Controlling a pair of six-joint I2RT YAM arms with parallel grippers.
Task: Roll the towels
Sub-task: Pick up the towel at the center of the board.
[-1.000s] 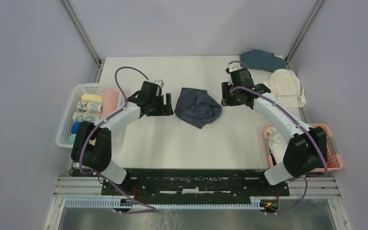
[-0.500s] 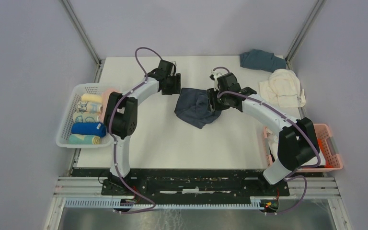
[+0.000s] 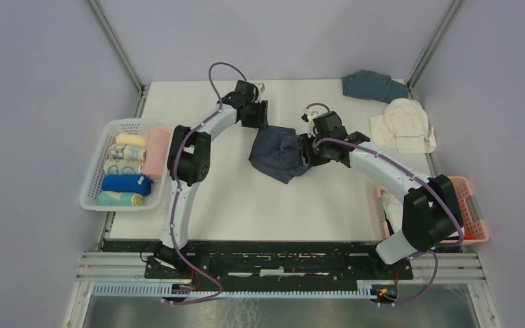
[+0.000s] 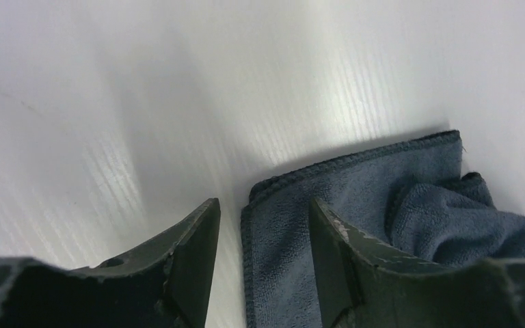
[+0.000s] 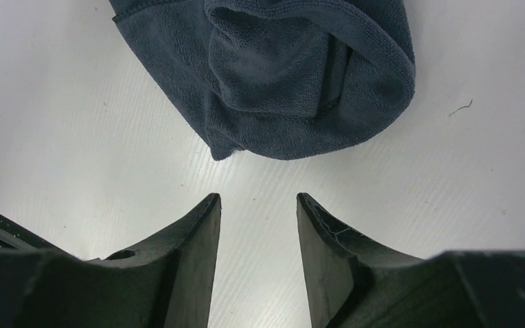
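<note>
Left fingers [image 4: 193,256] parted, with the hemmed corner of the navy towel [image 4: 355,205] in the gap, not pinched. Right fingers [image 5: 186,260] parted and empty, just short of the towel's opposite side. Tabletop [image 3: 246,198]: smooth white, faintly ribbed. Towel: plush terry, crumpled and folded over itself, mid-tabletop toward the far edge. Step looks like corner grabs to flatten before rolling. Next: pinch thin hem only, then pull apart.

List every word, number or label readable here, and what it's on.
No text can be read.
The dark navy towel and the table show no lettering.
The patterned rolled towels in the white basket bear small marks, too small to tell whether any are letters.
</note>
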